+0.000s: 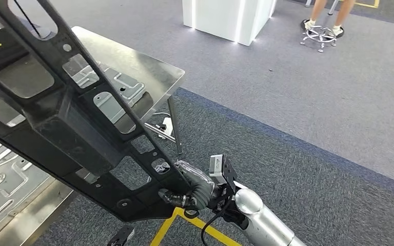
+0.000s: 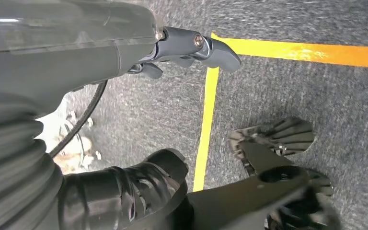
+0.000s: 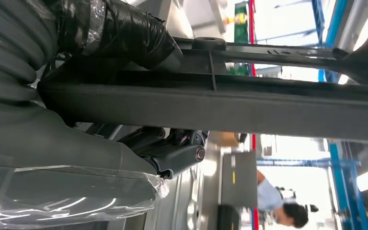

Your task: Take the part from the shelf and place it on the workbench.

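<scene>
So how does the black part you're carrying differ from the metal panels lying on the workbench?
The black frame part is dark, matte and full of open cut-outs; the metal panels are shiny silver sheets stamped with ridges. The frame part is held up at a slant, gripped at its lower end by the right hand, while the panels lie flat on the workbench. The frame part looks much longer, though it is nearer the camera. Both look like large, flat formed parts.
</scene>
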`<state>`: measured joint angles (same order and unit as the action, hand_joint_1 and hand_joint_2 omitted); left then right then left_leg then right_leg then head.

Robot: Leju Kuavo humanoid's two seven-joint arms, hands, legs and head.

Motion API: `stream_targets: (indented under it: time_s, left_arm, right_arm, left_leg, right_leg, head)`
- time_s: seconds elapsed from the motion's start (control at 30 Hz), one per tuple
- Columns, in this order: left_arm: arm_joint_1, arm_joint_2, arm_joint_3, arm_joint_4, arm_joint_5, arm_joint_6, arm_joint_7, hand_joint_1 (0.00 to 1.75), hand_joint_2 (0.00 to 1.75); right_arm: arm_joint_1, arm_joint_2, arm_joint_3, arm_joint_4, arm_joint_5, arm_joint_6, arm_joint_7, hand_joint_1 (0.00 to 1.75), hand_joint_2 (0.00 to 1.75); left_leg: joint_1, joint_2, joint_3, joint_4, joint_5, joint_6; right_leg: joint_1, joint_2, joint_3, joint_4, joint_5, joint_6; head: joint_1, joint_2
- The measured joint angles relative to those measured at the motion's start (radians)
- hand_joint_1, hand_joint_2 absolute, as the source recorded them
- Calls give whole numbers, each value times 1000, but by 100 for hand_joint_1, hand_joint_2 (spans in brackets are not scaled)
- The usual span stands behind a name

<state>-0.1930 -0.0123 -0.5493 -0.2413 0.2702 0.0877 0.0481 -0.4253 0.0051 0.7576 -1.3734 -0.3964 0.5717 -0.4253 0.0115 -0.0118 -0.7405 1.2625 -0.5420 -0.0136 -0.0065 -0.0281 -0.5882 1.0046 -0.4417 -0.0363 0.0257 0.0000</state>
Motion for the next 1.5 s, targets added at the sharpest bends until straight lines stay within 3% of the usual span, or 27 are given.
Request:
stream_targets:
  time_s: [0.07, 0.13, 0.2, 0.23, 0.3, 0.33, 0.4, 0.47, 0.53, 0.6, 0.67, 0.7, 0.73, 0.8, 0.83, 0.9, 0.97, 1.03, 1.07, 1.13, 1.2, 1.23, 1.3, 1.33, 1.4, 1.47, 1.5]
  left_arm:
    - [2, 0, 0, 0, 0, 0, 0, 0, 175]
    - [2, 1, 0, 0, 0, 0, 0, 0, 175]
    - [0, 1, 0, 0, 0, 0, 0, 0, 175]
    - [-1, 0, 0, 0, 0, 0, 0, 0, 175]
    - [0, 0, 0, 0, 0, 0, 0, 0, 175]
    - [2, 0, 0, 1, -1, 1, 0, 0, 175]
    - [1, 1, 0, 1, -3, 1, 0, 0, 175]
    - [-2, 1, 0, 1, -10, 0, 0, 0, 175]
    - [-2, 1, 0, 1, -14, -2, 0, 0, 175]
    - [-1, 1, 0, 1, -15, -2, 0, 0, 175]
    - [-2, -1, 0, 1, -16, -3, 0, 0, 175]
    - [-2, -1, 0, 1, -16, -3, 0, 0, 175]
    - [-1, -2, 0, 1, -16, -3, 0, 0, 175]
    - [1, -2, 0, 1, -16, -3, 0, 0, 175]
    - [2, -1, 0, 1, -17, -3, 0, 0, 175]
    - [1, 1, 0, 2, -18, -4, 0, 0, 175]
    - [-2, 1, 0, 2, -19, -5, 0, 0, 175]
    - [-3, 1, 0, 2, -21, -4, 1, 0, 175]
    - [-1, 1, 0, 2, -22, -4, 1, 0, 175]
    - [0, 2, 0, 2, -23, -4, 2, 0, 175]
    - [-3, 2, 0, 2, -24, -4, 2, 0, 175]
    - [-3, 2, 0, 2, -24, -5, 2, 0, 175]
    - [-3, 2, 0, 2, -26, -6, 2, 0, 175]
    - [-2, 2, 0, 2, -27, -7, 2, 0, 175]
    - [-3, 2, 0, 2, -29, -7, 2, 0, 175]
    - [-6, 2, 0, 2, -30, -7, 2, 0, 175]
    - [-7, 2, 0, 2, -30, -7, 2, 0, 175]
  right_arm:
    - [2, 0, 0, 0, 0, 0, 0, 175, 175]
    - [2, 0, 0, 0, 0, 0, 0, 175, 175]
    - [0, 0, 0, 0, 0, 0, 0, 175, 175]
    - [-1, 0, 0, 0, 0, 0, 0, 175, 175]
    - [-1, 0, 0, 0, 0, 0, 0, 175, 175]
    - [-2, 0, 0, 0, 0, 0, 1, 175, 175]
    - [-2, 1, 0, -1, 0, 0, 0, 175, 175]
    - [1, -1, 0, -1, 0, 0, -2, 175, 175]
    - [7, -4, 0, 0, 1, 1, -3, 175, 175]
    - [8, -5, 0, 0, 1, 1, -3, 175, 175]
    - [7, -5, 0, 0, 1, 0, -4, 175, 175]
    - [7, -5, 0, 0, 1, 1, -5, 175, 175]
    - [6, -5, 0, 0, 1, 1, -6, 175, 175]
    - [5, -5, 0, 0, 1, 2, -7, 175, 175]
    - [4, -4, 0, 0, 1, 2, -8, 175, 175]
    - [1, -2, 0, 0, 1, 2, -9, 175, 175]
    - [1, -1, 0, 0, 1, 2, -10, 175, 175]
    - [3, -1, 0, 0, 1, 2, -10, 175, 175]
    - [4, -1, 0, 0, 1, 3, -10, 175, 175]
    - [4, -1, 0, 1, 2, 3, -10, 175, 175]
    - [2, -1, 0, 1, 1, 3, -10, 175, 175]
    - [2, -1, -1, 0, 1, 3, -10, 175, 175]
    - [1, -1, -1, 0, 1, 3, -9, 175, 175]
    - [0, 0, -1, 0, 2, 3, -9, 175, 175]
    - [-1, 0, -1, 0, 1, 3, -9, 175, 175]
    - [-1, -2, -1, 2, 1, 3, -10, 175, 175]
    - [1, -3, -1, 4, 1, 3, -10, 175, 175]
  left_leg:
    - [6, 8, -5, 7, 19, -8]
    - [9, 37, 64, -124, 83, -12]
    - [5, 66, 120, -229, 116, -4]
    - [2, 70, 129, -247, 117, 2]
    - [0, 48, 128, -247, 117, 17]
    - [1, 37, 129, -249, 119, 23]
    - [4, 18, 132, -254, 123, 36]
    - [3, -3, 131, -254, 125, 44]
    - [0, -28, 130, -252, 124, 46]
    - [-3, -56, 130, -249, 124, 46]
    - [-4, -80, 129, -246, 123, 44]
    - [-4, -91, 127, -245, 123, 41]
    - [-2, -99, 125, -244, 124, 36]
    - [0, -117, 121, -249, 127, 23]
    - [0, -112, 119, -248, 126, 17]
    - [-5, -65, 100, -207, 98, 10]
    - [-3, -11, 47, -93, 37, 3]
    - [3, 2, -5, 11, 1, -7]
    - [6, 5, -8, 17, 10, -11]
    - [11, 25, 47, -87, 71, -16]
    - [7, 58, 111, -207, 111, -11]
    - [4, 67, 126, -236, 117, -5]
    - [1, 54, 125, -242, 116, 10]
    - [2, 44, 125, -242, 117, 17]
    - [6, 25, 127, -247, 121, 30]
    - [7, 5, 126, -249, 123, 38]
    - [6, -7, 125, -248, 124, 40]
  right_leg:
    - [0, -25, 1, 1, -4, 4]
    - [-1, -47, 5, 6, -11, 12]
    - [4, -66, 8, 14, -20, 24]
    - [7, -74, 10, 16, -23, 29]
    - [8, -89, 15, 16, -28, 40]
    - [5, -82, 16, 20, -33, 46]
    - [-3, -34, -7, 80, -74, 55]
    - [-6, 14, -71, 212, -139, 57]
    - [-5, 25, -125, 309, -163, 55]
    - [-4, 32, -110, 258, -110, 46]
    - [-1, 68, -49, 116, -39, 32]
    - [1, 85, -27, 63, -19, 28]
    - [3, 95, -16, 36, -12, 26]
    - [5, 83, -11, 24, -11, 23]
    - [3, 72, -6, 18, -8, 20]
    - [-3, 48, 5, 2, -1, 11]
    - [-2, 22, 9, -3, -1, 4]
    - [0, -6, 9, -2, -5, 3]
    - [-1, -19, 9, -1, -7, 4]
    - [-3, -42, 12, 5, -14, 11]
    - [-1, -61, 13, 15, -24, 22]
    - [1, -69, 13, 19, -27, 28]
    - [6, -84, 16, 22, -31, 39]
    - [4, -85, 17, 23, -35, 45]
    - [-3, -48, 4, 59, -63, 55]
    - [-7, 7, -50, 174, -125, 61]
    - [-7, 19, -86, 244, -153, 61]
  head:
    - [0, 0]
    - [0, 0]
    - [0, 0]
    - [1, 0]
    - [2, 0]
    - [2, 0]
    - [2, 0]
    - [2, 0]
    - [2, 0]
    - [2, 0]
    - [2, 0]
    - [3, 0]
    - [2, 0]
    - [3, 0]
    - [2, 0]
    - [-2, 0]
    - [-5, 0]
    - [-6, 0]
    - [-6, 0]
    - [-6, 0]
    - [-5, 0]
    - [-5, 0]
    - [-5, 0]
    - [-5, 0]
    - [-5, 0]
    - [-4, 0]
    - [-4, 0]
